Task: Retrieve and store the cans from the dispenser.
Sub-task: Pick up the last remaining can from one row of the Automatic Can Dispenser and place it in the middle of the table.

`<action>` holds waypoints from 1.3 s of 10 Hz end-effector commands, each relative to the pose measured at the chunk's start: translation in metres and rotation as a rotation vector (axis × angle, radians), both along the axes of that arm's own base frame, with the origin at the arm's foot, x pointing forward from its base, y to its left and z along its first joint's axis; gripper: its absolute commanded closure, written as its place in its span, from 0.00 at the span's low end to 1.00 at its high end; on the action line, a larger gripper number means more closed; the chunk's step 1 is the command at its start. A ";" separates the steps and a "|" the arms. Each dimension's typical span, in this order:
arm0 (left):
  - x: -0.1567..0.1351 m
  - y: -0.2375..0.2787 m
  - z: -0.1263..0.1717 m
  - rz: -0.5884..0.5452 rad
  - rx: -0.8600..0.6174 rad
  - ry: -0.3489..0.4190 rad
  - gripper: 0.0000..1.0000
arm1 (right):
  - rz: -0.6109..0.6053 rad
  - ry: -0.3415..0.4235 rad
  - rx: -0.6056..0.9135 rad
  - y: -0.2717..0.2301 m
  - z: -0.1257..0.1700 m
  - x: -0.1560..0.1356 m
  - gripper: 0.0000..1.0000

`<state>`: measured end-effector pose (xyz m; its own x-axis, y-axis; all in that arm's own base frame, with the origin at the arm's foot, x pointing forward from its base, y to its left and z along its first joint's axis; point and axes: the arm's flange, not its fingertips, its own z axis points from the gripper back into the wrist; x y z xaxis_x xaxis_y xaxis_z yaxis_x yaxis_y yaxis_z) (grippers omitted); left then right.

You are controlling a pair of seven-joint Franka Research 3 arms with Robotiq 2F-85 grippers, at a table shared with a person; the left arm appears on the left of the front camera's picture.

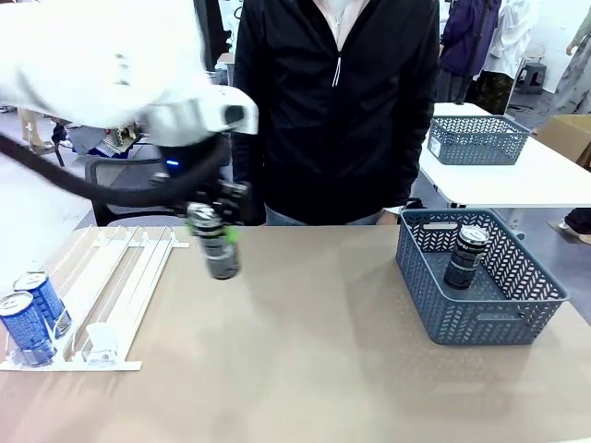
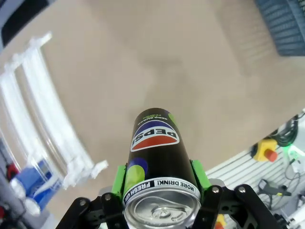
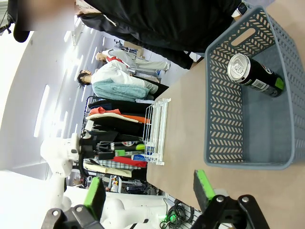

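1. Front view. The left gripper [image 1: 214, 231] is clamped on a slim black metal drink can [image 1: 220, 254], held tilted in the air over the tan table [image 1: 305, 369], just right of the flat white rail dispenser [image 1: 120, 277].
   - Step, as judged: carry phase. The can is out of the rack and not yet stored.
   - Two blue metal cans with silver tops [image 1: 44, 300] wait at the dispenser's near end.
   - A second black can [image 1: 465, 257] stands in the grey-blue plastic lattice basket [image 1: 480, 318] at the right.
   - The next move likely calls for lowering the can upright onto the open tabletop, left of the basket, with release there.
   - A person in a black jacket [image 1: 337, 101] stands at the far edge, apparently outside that path.
2. Left wrist view. Green pads [image 2: 121, 177] press both sides of the black can [image 2: 155, 152] near its silver top. Bare tabletop lies beyond. The dispenser rails [image 2: 43, 119] are off to one side and a basket corner [image 2: 283, 24] is far ahead.
3. Right wrist view. The right gripper [image 3: 148, 191] is spread wide and empty, and faces the basket [image 3: 224, 119].
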<state>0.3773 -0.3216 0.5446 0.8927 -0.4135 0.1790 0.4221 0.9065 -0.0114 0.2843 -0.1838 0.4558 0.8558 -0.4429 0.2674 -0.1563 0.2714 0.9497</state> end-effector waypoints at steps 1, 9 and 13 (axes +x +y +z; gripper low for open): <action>0.036 -0.038 -0.021 -0.065 -0.009 -0.004 1.00 | -0.007 -0.024 0.019 0.000 0.004 0.003 0.00; 0.057 -0.055 -0.135 -0.153 0.013 0.179 1.00 | -0.007 -0.024 0.019 0.000 0.004 0.003 0.00; 0.057 -0.057 -0.152 -0.171 0.025 0.199 1.00 | -0.007 -0.024 0.019 0.000 0.004 0.003 0.00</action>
<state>0.4349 -0.3832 0.3903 0.8320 -0.5542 -0.0249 0.5509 0.8306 -0.0807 0.2843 -0.1838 0.4558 0.8558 -0.4430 0.2673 -0.1562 0.2713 0.9497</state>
